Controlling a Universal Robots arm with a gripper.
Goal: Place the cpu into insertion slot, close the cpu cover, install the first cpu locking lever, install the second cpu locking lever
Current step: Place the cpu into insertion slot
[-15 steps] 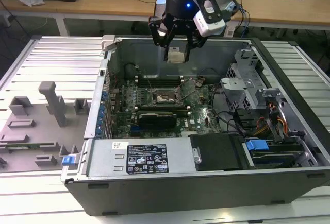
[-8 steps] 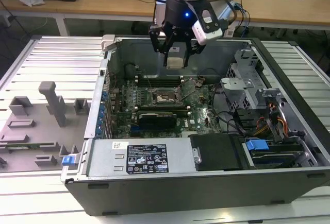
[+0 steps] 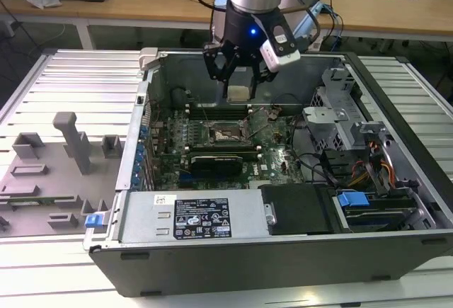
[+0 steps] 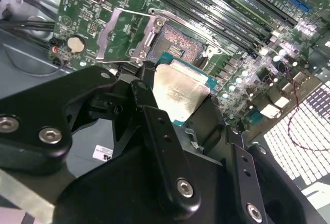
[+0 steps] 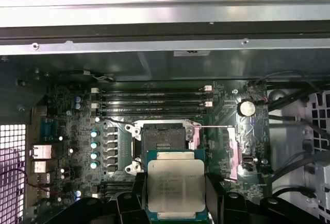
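My gripper [image 3: 238, 87] hangs inside the open computer case, shut on the cpu [image 3: 238, 94], a flat square chip with a silvery top. In both wrist views the cpu [image 5: 175, 185] [image 4: 180, 92] sits between black fingers [image 5: 136, 195], held level above the motherboard. The insertion slot [image 5: 164, 139] [image 4: 178, 44] [image 3: 228, 135] lies uncovered on the board beneath and a little ahead of the chip, its contact field showing. The cpu cover [image 5: 241, 147] [image 4: 122, 32] is flipped open beside the slot. A thin locking lever [image 5: 216, 126] stands away from the socket.
Long memory slots [image 5: 149, 102] run beside the socket. A black expansion card [image 3: 219, 159] lies on its other side. The case walls [image 3: 297, 74], a drive cage [image 3: 340, 120] with cables and a labelled power supply [image 3: 205, 216] enclose the board. A grey fixture tray [image 3: 64, 159] lies at the exterior view's left.
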